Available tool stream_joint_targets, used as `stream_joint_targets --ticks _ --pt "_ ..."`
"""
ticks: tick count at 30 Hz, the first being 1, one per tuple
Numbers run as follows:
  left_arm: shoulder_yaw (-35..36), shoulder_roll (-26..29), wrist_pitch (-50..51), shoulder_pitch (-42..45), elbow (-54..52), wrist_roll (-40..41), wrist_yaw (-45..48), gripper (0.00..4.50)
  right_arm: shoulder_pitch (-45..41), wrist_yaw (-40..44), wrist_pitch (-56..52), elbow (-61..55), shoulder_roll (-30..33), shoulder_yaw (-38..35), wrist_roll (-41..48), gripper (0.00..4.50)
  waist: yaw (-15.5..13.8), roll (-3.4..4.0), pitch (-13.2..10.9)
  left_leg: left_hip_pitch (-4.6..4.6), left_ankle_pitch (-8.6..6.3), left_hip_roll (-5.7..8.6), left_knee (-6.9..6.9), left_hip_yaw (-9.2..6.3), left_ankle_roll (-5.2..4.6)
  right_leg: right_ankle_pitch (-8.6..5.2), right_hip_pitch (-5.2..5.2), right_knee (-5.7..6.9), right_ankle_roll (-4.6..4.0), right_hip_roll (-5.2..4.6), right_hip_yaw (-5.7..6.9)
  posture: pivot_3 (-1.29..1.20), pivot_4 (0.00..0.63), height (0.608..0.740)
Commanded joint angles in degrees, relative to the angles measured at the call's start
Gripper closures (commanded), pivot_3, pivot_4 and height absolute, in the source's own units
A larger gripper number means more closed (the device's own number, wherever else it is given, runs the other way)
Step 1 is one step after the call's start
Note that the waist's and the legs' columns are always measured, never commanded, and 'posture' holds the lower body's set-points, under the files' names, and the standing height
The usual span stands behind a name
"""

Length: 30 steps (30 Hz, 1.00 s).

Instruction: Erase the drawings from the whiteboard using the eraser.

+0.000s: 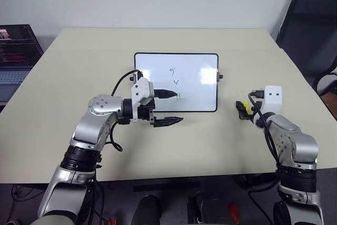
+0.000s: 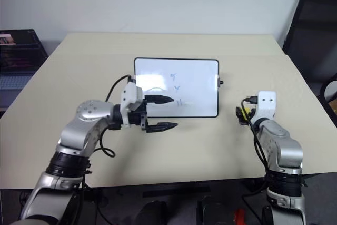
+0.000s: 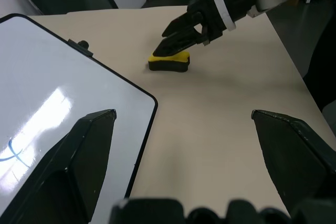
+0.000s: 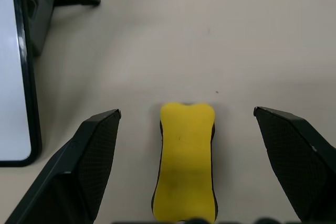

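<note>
the eraser [image 4: 185, 161], a small yellow block with a dark underside, lies flat on the pale counter [image 1: 210, 140], near the right short side of the whiteboard [image 1: 158, 77] but apart from it. we see our right tool [image 4: 186, 129] spread wide with one black finger on each side of the eraser and a clear gap on both sides, so nothing is gripped yet. we judge it is lined up this way so the fingers can close across the eraser's narrow width.

the whiteboard stands propped up near the middle of the counter, with a thin black frame and a small black knob [image 1: 220, 76] on its right short side. the drawings [image 1: 176, 83], three small dark scribbles in a column, are still on it, right of the board's middle. the wiping has not begun.

our left tool [image 1: 167, 107] hovers in front of the board's lower edge, pointing toward the right, fingers wide apart and holding nothing. we judge it waits there to steady the board, though we cannot tell if it touches it.

a laptop [image 1: 16, 56] sits past the counter's left edge and a dark chair [image 1: 310, 25] stands at the far right.
</note>
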<state>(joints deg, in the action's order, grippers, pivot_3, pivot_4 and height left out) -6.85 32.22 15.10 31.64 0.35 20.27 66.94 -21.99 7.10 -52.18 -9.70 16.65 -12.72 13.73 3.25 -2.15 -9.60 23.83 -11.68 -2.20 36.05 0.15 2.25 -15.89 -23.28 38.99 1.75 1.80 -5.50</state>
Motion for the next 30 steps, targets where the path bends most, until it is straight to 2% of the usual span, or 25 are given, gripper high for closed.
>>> stream_joint_targets --ticks 1,17,21,27,28,30 --pt "0.8 0.1 0.2 0.0 -2.2 0.8 -0.4 0.0 -0.9 0.1 2.3 0.0 0.5 0.5 -0.7 0.04 0.0 0.0 0.0 0.0 0.0 -0.01 0.0 0.0 0.0 0.0 0.0 0.01 0.0 0.0 0.0 0.0 0.15 0.74" --pt "0.8 0.1 -2.1 -1.7 -1.4 0.2 0.0 0.0 -2.8 -0.6 7.2 7.8 -0.2 2.2 -2.9 0.04 0.0 0.02 0.0 0.0 0.0 -0.16 0.0 0.0 0.0 0.0 -0.01 0.0 0.0 0.0 0.0 0.0 0.15 0.74" --pt "0.8 0.1 -1.4 -2.0 -2.7 0.4 -0.4 0.0 -2.7 -0.7 7.3 8.1 0.1 2.5 -3.4 0.94 0.0 0.03 0.0 0.0 0.0 -0.18 0.0 0.01 0.0 0.0 -0.01 0.0 0.0 0.0 -0.01 0.0 0.15 0.74" --pt "0.4 0.0 0.1 -2.3 -4.6 0.7 -1.0 0.0 -2.9 -0.8 6.9 8.4 0.1 2.6 -3.8 3.17 0.0 0.03 0.0 0.0 0.0 -0.25 0.0 0.01 0.0 0.0 -0.01 0.0 0.0 0.0 -0.01 0.0 0.15 0.74" --pt "0.4 0.0 0.4 -2.2 -4.9 0.7 -1.2 0.0 -2.8 -0.8 6.9 8.4 0.1 2.6 -3.8 3.4 0.0 0.03 0.0 0.0 0.0 -0.25 0.0 0.01 0.0 0.0 -0.01 0.0 0.0 0.0 -0.02 0.0 0.15 0.74" --pt "0.4 0.1 1.3 -2.2 -5.3 0.9 -1.4 0.0 -2.6 -0.8 6.9 8.0 0.0 2.6 -3.7 3.41 0.0 0.03 0.0 0.0 0.0 -0.25 0.0 0.01 0.0 0.0 -0.01 0.0 0.0 0.0 -0.01 0.0 0.15 0.74"
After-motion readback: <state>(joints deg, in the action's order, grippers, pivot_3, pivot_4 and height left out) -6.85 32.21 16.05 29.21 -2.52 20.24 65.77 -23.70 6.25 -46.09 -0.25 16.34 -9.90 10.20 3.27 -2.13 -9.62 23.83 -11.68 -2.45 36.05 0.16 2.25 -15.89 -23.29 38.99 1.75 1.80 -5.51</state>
